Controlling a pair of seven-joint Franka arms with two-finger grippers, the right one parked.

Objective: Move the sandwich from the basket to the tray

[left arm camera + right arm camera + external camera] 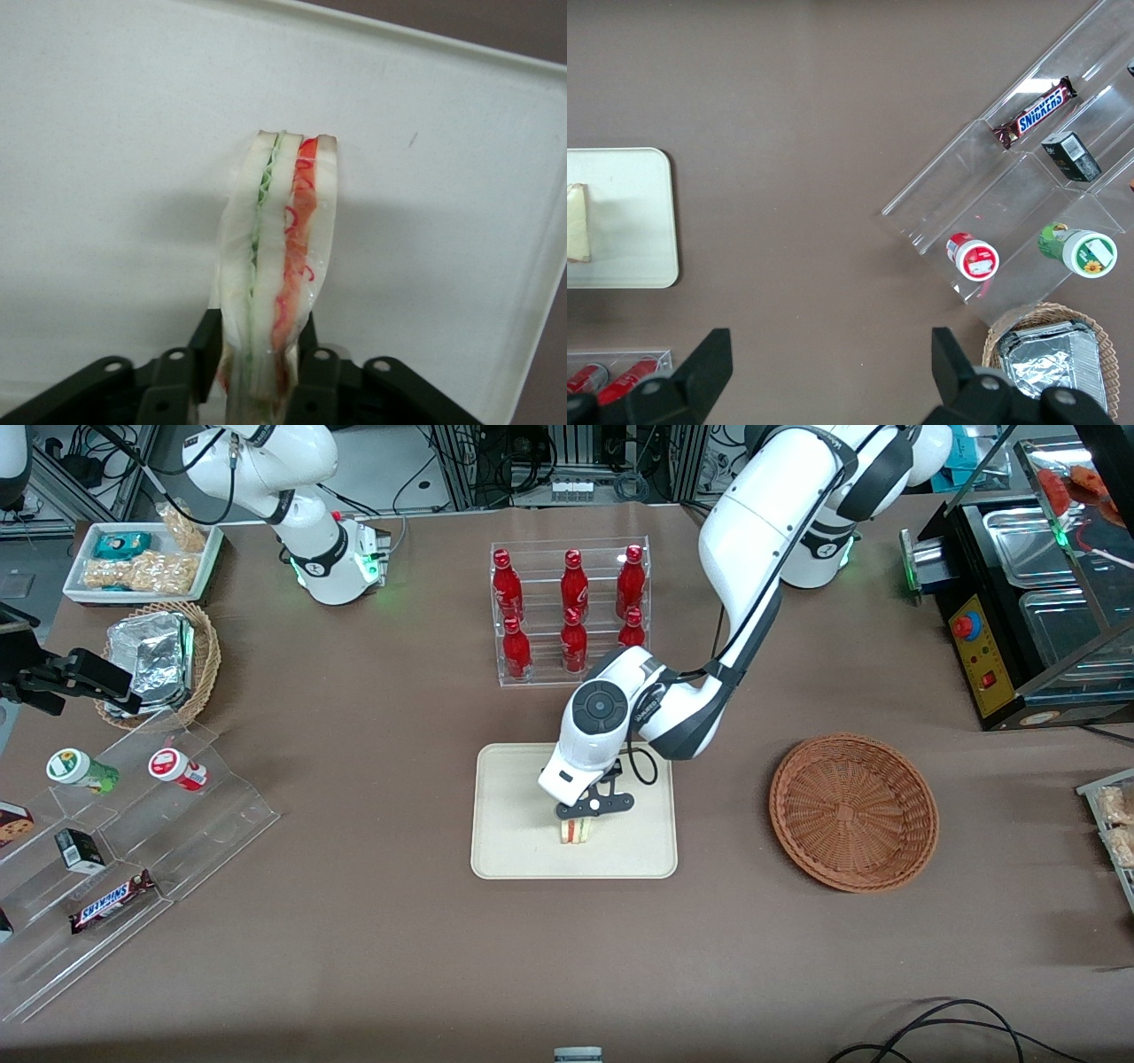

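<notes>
One sandwich (279, 266) stands on edge on the tray (514, 850), gripper (580, 824) clamped on it from above (basket (853, 811) empty).

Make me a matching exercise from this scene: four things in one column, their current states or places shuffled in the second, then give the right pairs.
Things:
1. sandwich
2. basket
3. tray
4. gripper

States or places:
A. lies on the table toward the working arm's end, nothing in it
B. over the tray, fingers shut on the wrapped wedge
C. stands on its edge on the tray, held between the fingers
D. lies flat on the table, nearer the front camera than the rack of red bottles

Pairs: 1-C, 2-A, 3-D, 4-B
</notes>
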